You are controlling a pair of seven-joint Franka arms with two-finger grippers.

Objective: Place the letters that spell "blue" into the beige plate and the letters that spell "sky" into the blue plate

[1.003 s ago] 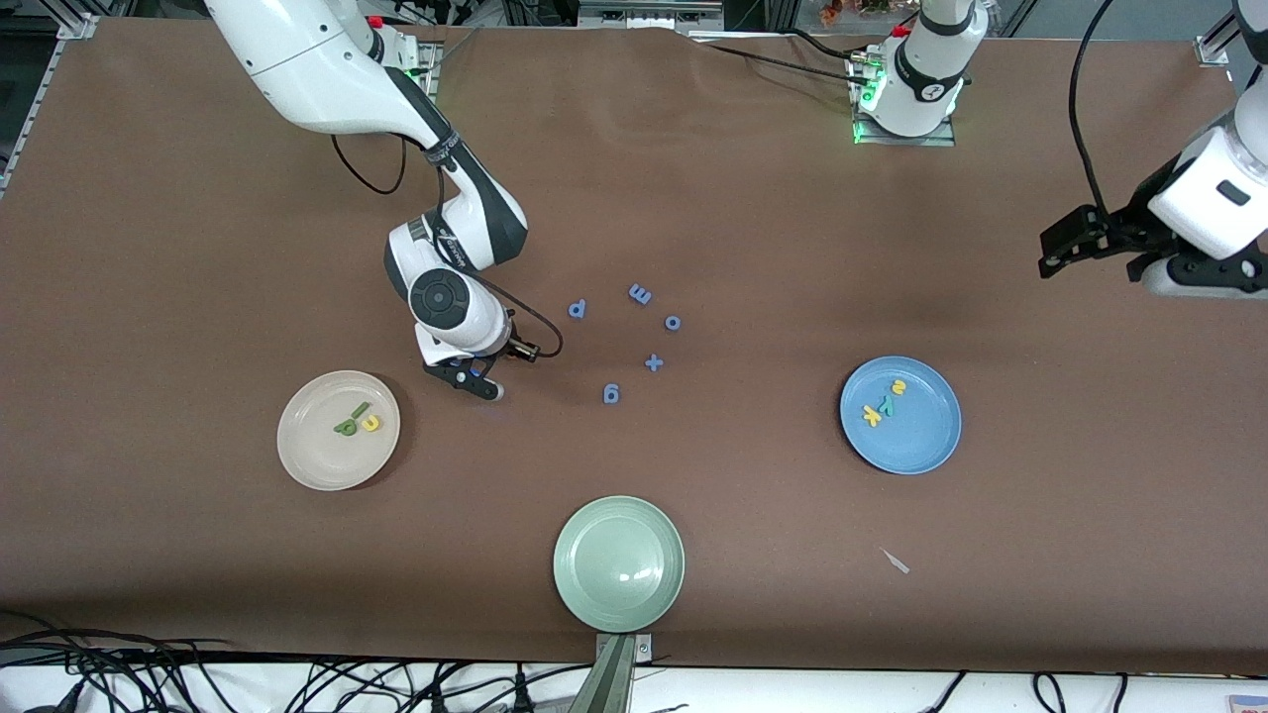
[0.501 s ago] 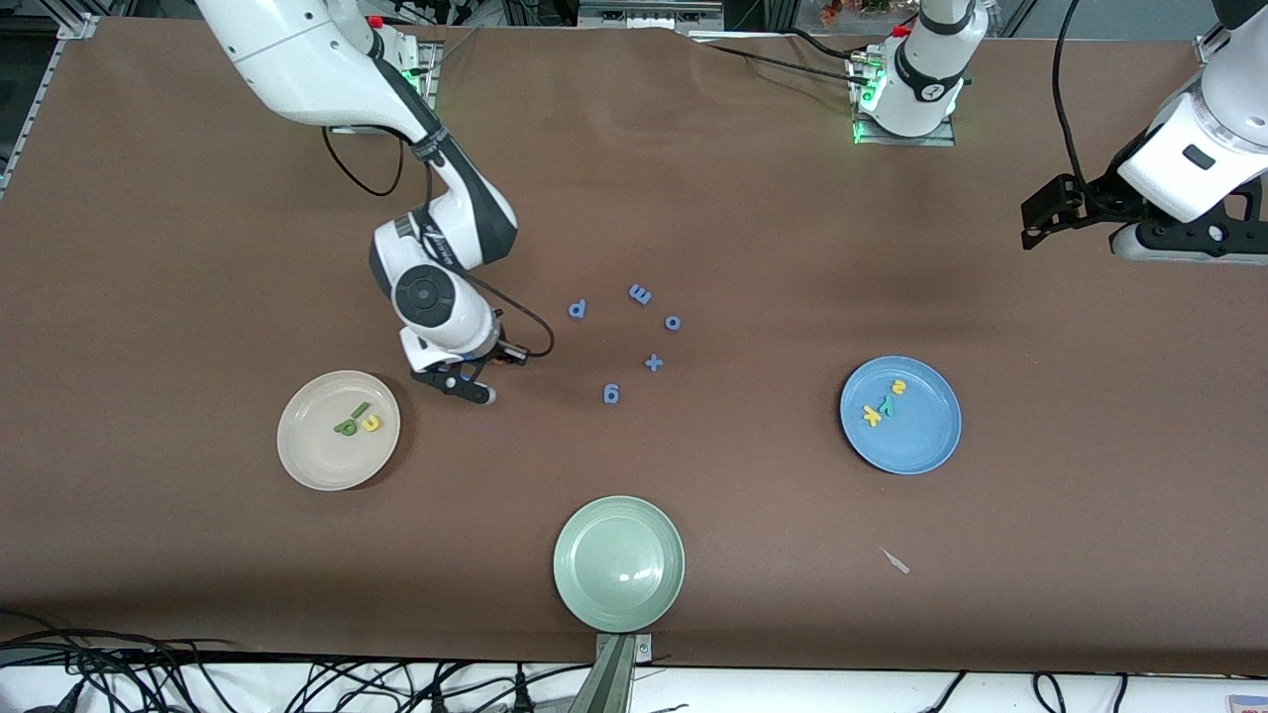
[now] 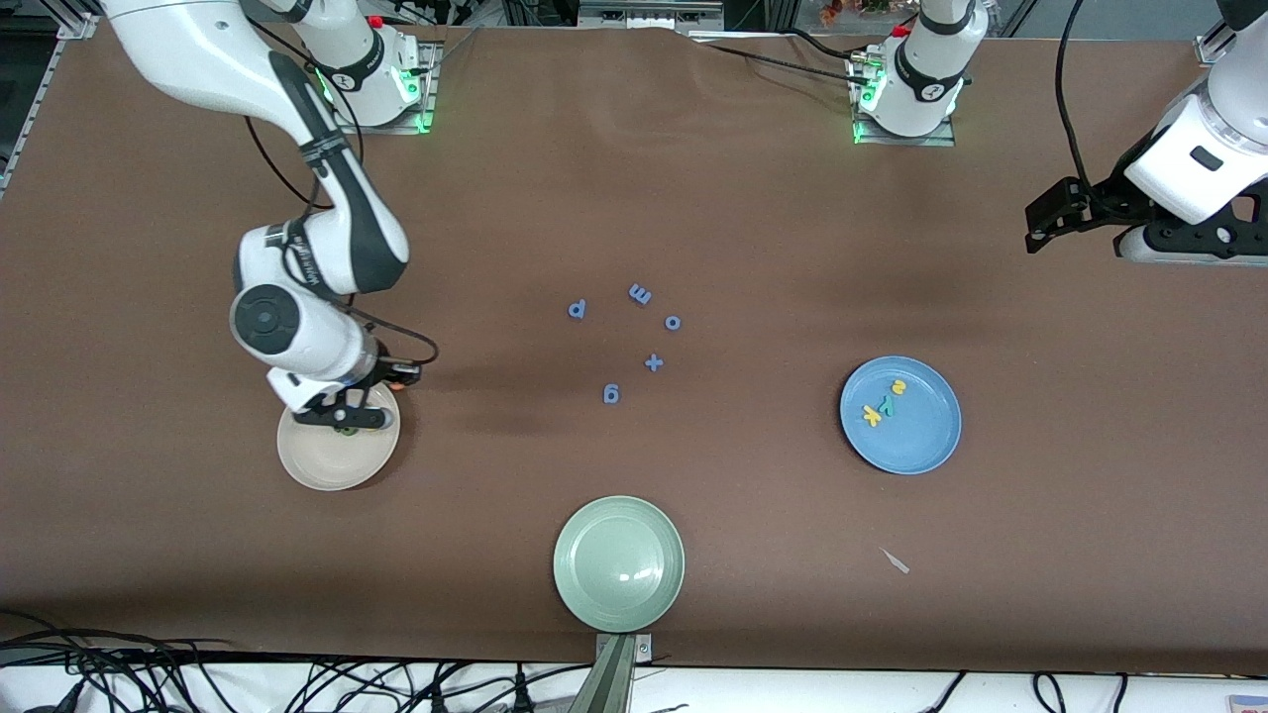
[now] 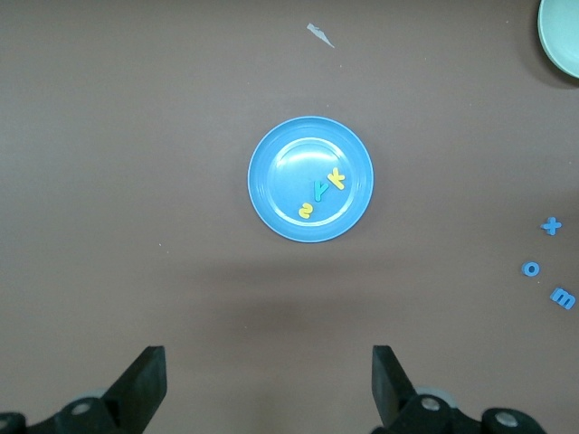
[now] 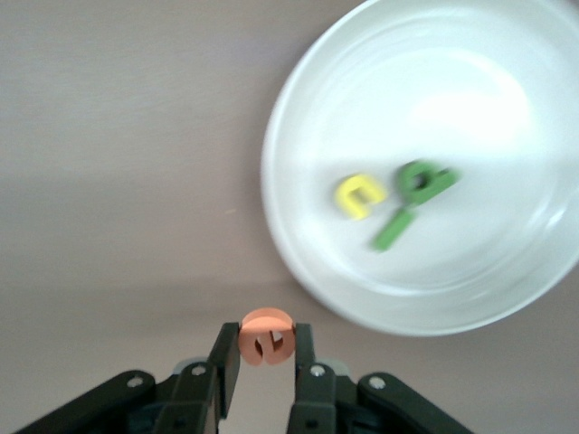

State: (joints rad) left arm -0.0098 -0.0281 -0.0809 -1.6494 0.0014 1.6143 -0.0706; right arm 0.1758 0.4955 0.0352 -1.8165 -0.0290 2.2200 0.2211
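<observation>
The right gripper [image 5: 266, 348], clamped on the small orange foam letter e [image 5: 266, 336], has swung from beside the blue letters to the round cream-beige plate's [image 3: 307, 470] rim, leaving only the drop, while the left gripper [image 4: 267, 384] waits spread wide.

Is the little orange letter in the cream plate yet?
Not yet: the right gripper holds the orange e by the beige plate.

I see a matt brown cloth-like cover on the tabletop [image 3: 753, 198], smooth at the edge by the arm bases. Beige plate [image 3: 317, 470], blue plate [image 3: 916, 451] and pale green plate [image 3: 619, 564] look smooth, glossy plastic w/ light glints. Orange e [image 5: 266, 336] looks soft matt foam, same for the yellow u [image 5: 359, 195]. Right gripper [image 5: 266, 362] fingers: matt black plastic; arm shells [image 3: 198, 50] glossy white.
</observation>
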